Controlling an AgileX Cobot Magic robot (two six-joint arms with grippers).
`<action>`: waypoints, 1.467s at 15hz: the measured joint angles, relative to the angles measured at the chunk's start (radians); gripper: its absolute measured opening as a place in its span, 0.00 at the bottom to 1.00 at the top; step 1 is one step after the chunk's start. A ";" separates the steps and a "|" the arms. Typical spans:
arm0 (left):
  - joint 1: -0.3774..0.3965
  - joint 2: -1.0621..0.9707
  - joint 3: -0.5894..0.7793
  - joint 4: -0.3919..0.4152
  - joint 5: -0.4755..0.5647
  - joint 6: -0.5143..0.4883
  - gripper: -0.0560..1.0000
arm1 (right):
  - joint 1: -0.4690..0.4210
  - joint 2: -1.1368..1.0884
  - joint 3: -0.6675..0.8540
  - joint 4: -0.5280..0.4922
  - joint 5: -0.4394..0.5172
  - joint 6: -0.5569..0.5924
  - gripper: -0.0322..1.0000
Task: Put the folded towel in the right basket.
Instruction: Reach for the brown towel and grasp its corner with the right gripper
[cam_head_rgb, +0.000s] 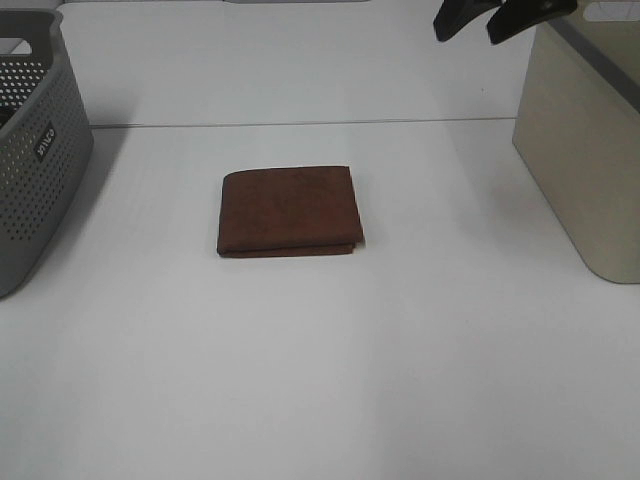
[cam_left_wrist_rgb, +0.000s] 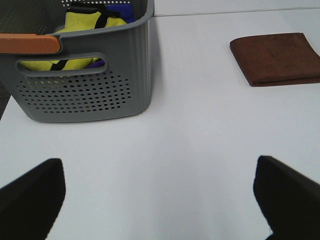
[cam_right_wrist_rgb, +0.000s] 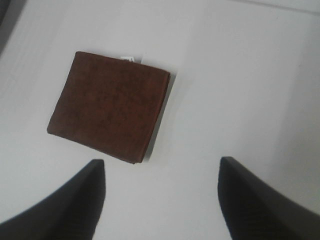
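A brown folded towel (cam_head_rgb: 289, 211) lies flat on the white table, near the middle. It also shows in the left wrist view (cam_left_wrist_rgb: 276, 58) and the right wrist view (cam_right_wrist_rgb: 110, 112). The right basket (cam_head_rgb: 588, 140) is beige and stands at the right edge. My right gripper (cam_head_rgb: 492, 18) is open and empty, held high at the back right, above and behind the towel. In the right wrist view its gripper (cam_right_wrist_rgb: 162, 200) has nothing between the fingers. My left gripper (cam_left_wrist_rgb: 160, 200) is open and empty, low over bare table, out of the exterior high view.
A grey perforated basket (cam_head_rgb: 35, 150) stands at the left edge; in the left wrist view the basket (cam_left_wrist_rgb: 85, 75) holds yellow and blue cloth items. White table (cam_head_rgb: 330, 380) surrounds the towel.
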 joint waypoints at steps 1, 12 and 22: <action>0.000 0.000 0.000 0.000 0.000 0.000 0.97 | 0.001 0.097 -0.048 0.023 0.061 0.077 0.63; 0.000 0.000 0.000 0.000 0.000 0.000 0.97 | 0.004 0.576 -0.343 0.276 0.201 0.020 0.67; 0.000 0.000 0.000 0.000 0.000 0.000 0.97 | 0.004 0.751 -0.397 0.404 0.150 -0.086 0.67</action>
